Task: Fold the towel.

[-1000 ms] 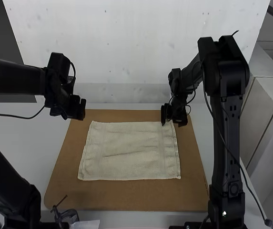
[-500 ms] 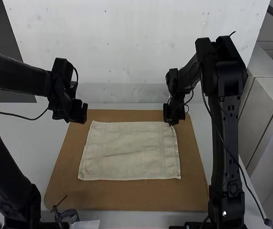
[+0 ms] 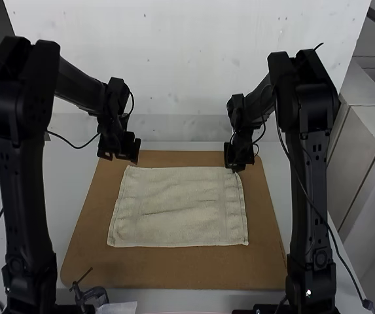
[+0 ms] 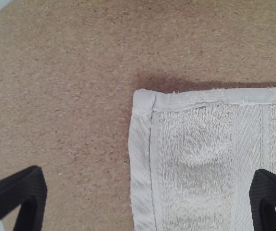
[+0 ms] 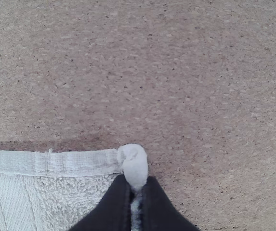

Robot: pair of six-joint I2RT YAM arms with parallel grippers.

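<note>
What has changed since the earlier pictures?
The left hand has moved rightward, toward the towel's far left corner. The right hand has closed on the far right corner. The towel still lies spread on the brown board.

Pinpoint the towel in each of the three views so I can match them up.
High view: the towel lies spread near the middle.
Left wrist view: its far left corner lies just beyond the left gripper's open fingers.
Right wrist view: its far right corner is pinched in the right gripper.
Shared landmark: the brown board underneath.
</note>
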